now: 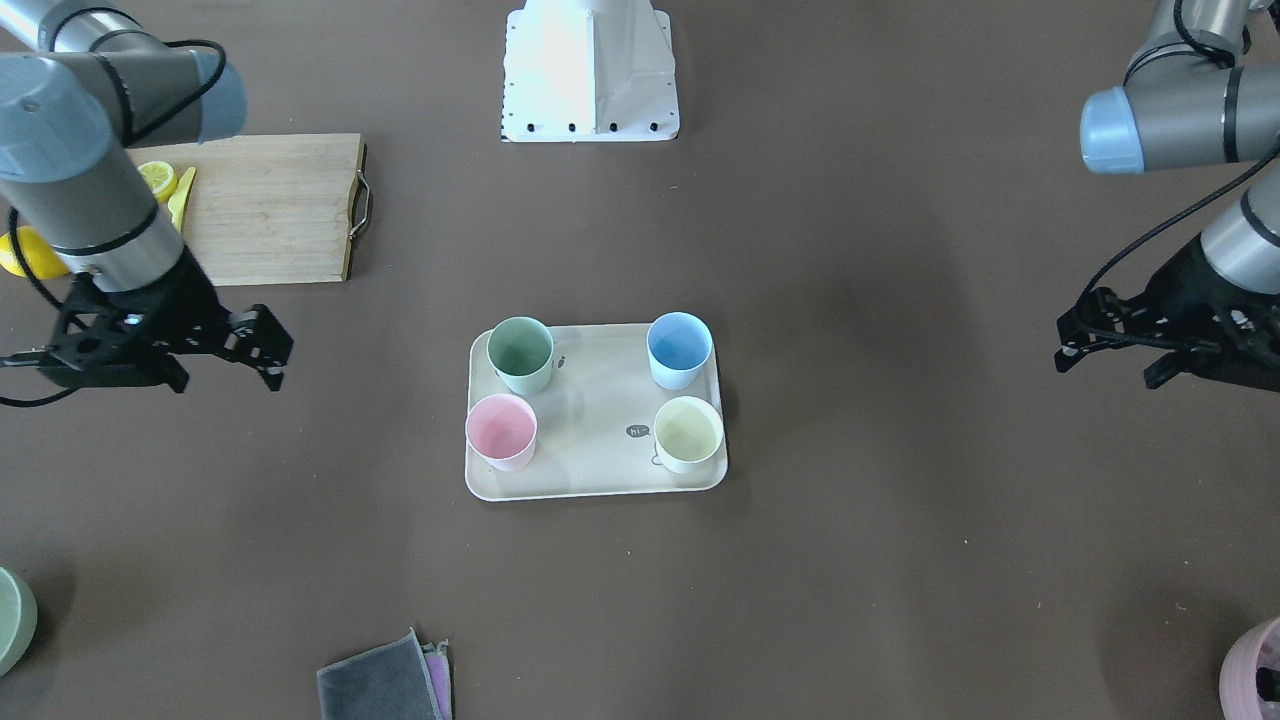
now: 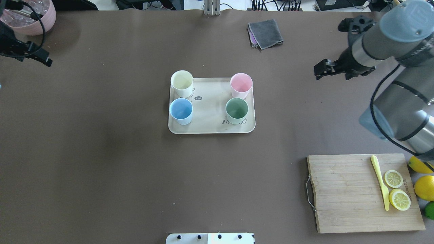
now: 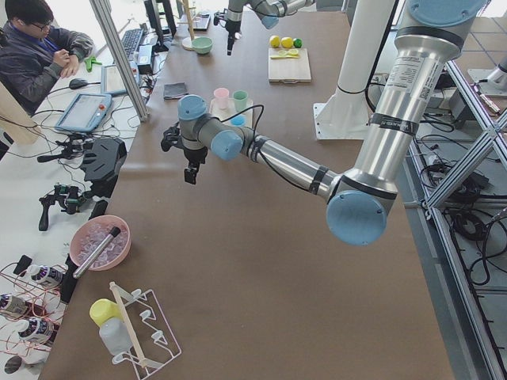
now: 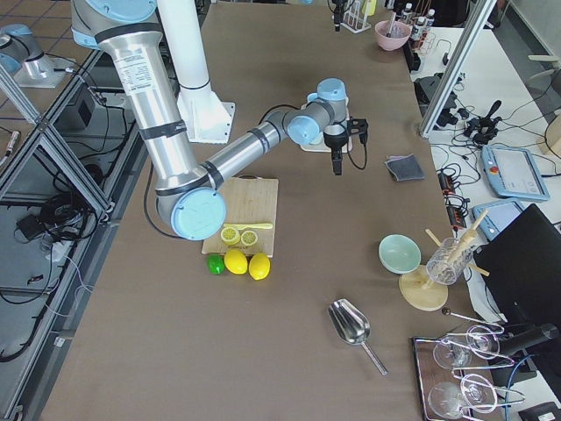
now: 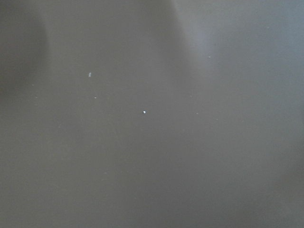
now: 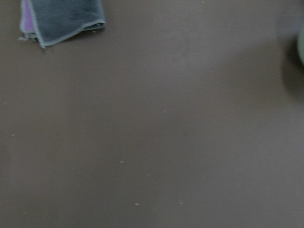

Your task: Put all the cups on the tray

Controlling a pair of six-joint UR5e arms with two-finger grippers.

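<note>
The cream tray [image 1: 600,440] lies at the table's middle. All four cups stand upright on it, one near each corner: green [image 1: 520,352], light blue [image 1: 680,348], pink [image 1: 500,430] and cream-yellow [image 1: 688,432]. In the overhead view the tray [image 2: 210,112] holds the yellow [image 2: 182,83], pink [image 2: 241,84], blue [image 2: 181,110] and green [image 2: 236,110] cups. My left gripper [image 2: 47,61] hovers far to the tray's left, open and empty. My right gripper [image 2: 318,69] hovers to the tray's right, open and empty. The left wrist view shows only bare table; the right one also shows the grey cloth and the edge of the sage bowl.
A wooden cutting board [image 2: 349,193] with lemon slices and a yellow knife lies near right, lemons beside it. A folded grey cloth [image 2: 266,34] lies far right of centre. A pink pot [image 2: 32,20] sits at the far left corner, a sage bowl [image 1: 12,618] at the far right.
</note>
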